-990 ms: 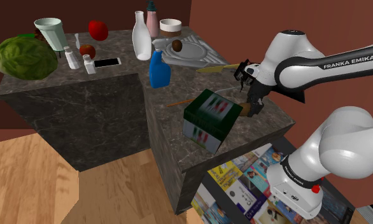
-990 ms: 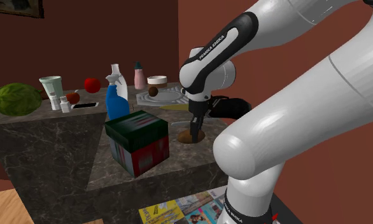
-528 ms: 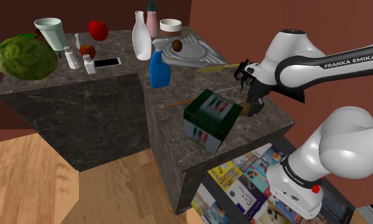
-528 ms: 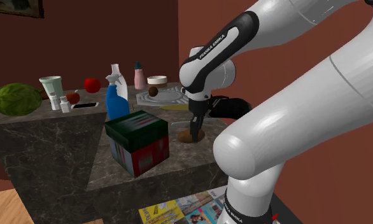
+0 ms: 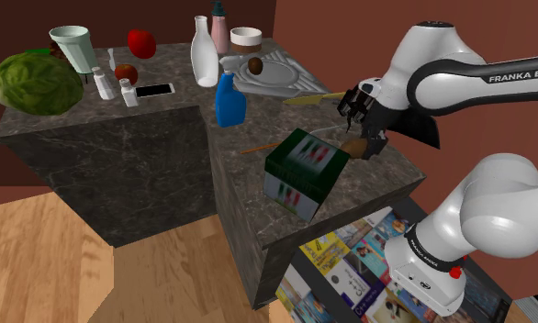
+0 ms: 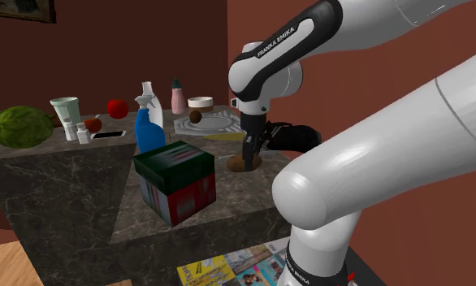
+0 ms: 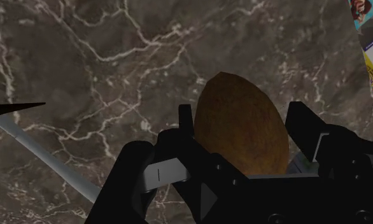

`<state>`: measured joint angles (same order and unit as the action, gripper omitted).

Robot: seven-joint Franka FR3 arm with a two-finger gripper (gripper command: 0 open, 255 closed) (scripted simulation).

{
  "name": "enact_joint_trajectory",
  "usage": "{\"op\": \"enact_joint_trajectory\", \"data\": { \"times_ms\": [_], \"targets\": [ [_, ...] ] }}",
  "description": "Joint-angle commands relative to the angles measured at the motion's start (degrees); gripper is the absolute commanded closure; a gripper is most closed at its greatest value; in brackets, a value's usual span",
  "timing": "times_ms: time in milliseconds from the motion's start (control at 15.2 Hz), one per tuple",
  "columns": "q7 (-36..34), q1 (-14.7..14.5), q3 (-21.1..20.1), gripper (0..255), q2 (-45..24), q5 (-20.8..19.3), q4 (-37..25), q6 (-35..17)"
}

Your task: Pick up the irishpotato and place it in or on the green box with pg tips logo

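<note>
Shoulder view: we have the gripper (image 5: 363,147) clamped on the potato (image 5: 353,150); the green box (image 5: 301,172) sits near, at eight o'clock from it.

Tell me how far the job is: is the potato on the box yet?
Grasp done: the black gripper is shut on the brown oval potato. In hand: the potato, beside the dark green box. Left: carry it over and release it there.
</note>
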<state>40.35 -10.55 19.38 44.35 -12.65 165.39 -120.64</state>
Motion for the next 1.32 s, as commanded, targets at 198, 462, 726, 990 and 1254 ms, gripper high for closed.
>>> {"op": "enact_joint_trajectory", "data": {
  "times_ms": [198, 462, 726, 990, 1254],
  "targets": [
    [0.1, 0.0, -1.1, 255, 2.2, 0.9, -2.7, 4.9],
    [0.3, 0.2, -2.2, 255, 3.4, 1.8, -5.1, 8.6],
    [0.5, 0.4, -3.2, 255, 4.2, 2.7, -7.7, 12.0],
    [0.7, 0.5, -4.1, 255, 4.8, 3.5, -10.4, 15.3],
    [0.8, 0.5, -4.9, 255, 5.0, 4.2, -13.3, 18.5]
  ]
}}
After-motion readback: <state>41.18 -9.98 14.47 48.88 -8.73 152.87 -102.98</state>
